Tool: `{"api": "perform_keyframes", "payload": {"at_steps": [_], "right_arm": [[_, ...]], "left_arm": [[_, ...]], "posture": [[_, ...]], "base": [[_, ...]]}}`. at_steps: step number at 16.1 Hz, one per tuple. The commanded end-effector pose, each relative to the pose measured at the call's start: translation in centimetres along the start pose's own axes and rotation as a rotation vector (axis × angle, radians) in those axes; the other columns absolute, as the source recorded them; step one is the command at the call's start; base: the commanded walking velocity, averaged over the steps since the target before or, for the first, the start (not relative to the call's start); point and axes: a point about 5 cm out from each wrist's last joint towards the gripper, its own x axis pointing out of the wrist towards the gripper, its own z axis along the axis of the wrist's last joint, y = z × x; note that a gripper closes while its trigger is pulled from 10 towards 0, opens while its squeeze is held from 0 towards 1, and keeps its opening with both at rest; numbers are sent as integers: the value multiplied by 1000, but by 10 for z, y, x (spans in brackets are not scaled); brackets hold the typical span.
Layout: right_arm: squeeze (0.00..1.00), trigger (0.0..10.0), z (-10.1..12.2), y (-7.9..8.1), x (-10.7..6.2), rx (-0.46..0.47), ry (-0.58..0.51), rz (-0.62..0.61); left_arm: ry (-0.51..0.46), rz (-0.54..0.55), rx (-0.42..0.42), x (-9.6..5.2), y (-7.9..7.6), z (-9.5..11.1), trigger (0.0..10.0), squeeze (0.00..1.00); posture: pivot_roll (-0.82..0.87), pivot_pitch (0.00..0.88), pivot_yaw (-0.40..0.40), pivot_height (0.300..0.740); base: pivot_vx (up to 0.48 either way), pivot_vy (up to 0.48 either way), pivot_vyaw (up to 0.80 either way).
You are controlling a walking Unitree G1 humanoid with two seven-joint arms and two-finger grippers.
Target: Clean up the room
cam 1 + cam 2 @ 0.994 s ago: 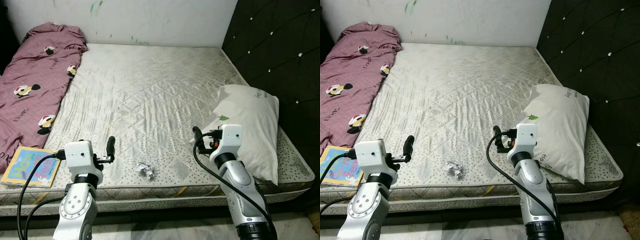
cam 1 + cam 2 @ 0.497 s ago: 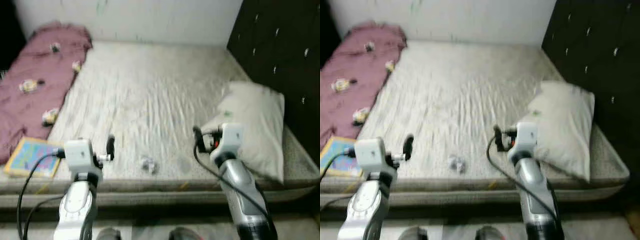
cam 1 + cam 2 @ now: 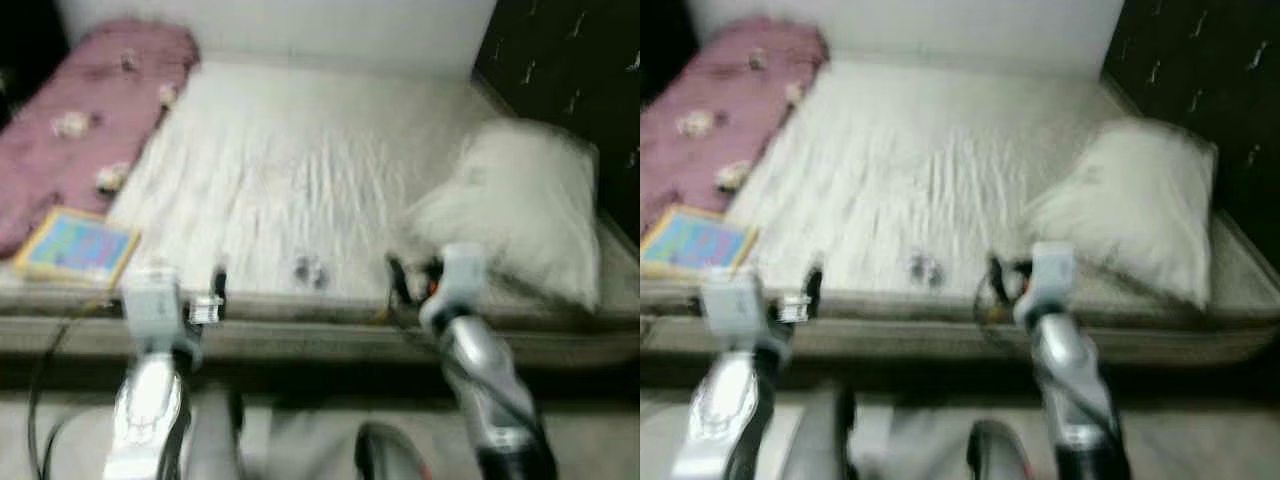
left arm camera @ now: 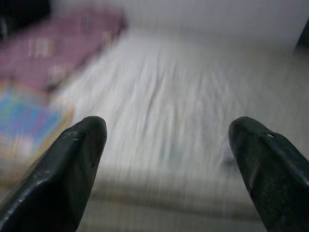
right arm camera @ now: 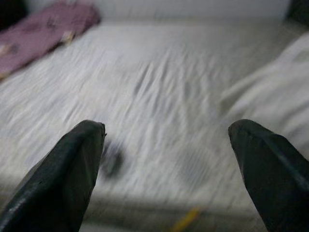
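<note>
Everything is blurred by motion. A small crumpled wad of paper (image 3: 308, 270) lies near the front edge of the pale mattress (image 3: 300, 160); in the right wrist view the wad (image 5: 112, 162) is a dark smudge. A colourful book (image 3: 78, 246) rests at the mattress's front left corner, beside a purple blanket (image 3: 90, 110). A white pillow (image 3: 520, 215) lies on the right. My left gripper (image 4: 169, 130) and right gripper (image 5: 169, 128) are both open and empty, held in front of the bed's near edge, short of the wad.
A dark padded headboard (image 3: 570, 60) stands to the right of the bed, a white wall (image 3: 280, 20) behind it. The bed's front side (image 3: 300, 340) runs across the view, with floor and blurred dark shapes (image 3: 385, 455) below it.
The whole picture has shifted: the bed now sits higher and more floor shows, so the camera has moved. Blur has grown. Both arms have moved lower with fingers open.
</note>
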Motion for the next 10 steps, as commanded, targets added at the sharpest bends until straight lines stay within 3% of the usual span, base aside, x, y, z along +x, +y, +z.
{"api": "perform_keyframes", "payload": {"at_steps": [1,5,10], "right_arm": [[0,10000,6,1,2,-10,-19,18],[0,10000,9,6,5,-28,-33,47],[0,10000,9,6,5,-30,-30,54]], "left_arm": [[-49,-16,-4,3,-1,12,10000,0],[-51,-18,-7,4,0,13,10000,0],[-45,-26,-15,3,-1,13,10000,0]], "posture": [[-29,42,-65,606],[-33,58,-62,606],[-36,60,-59,606]], "base": [[0,0,0],[0,0,687],[268,0,0]]}}
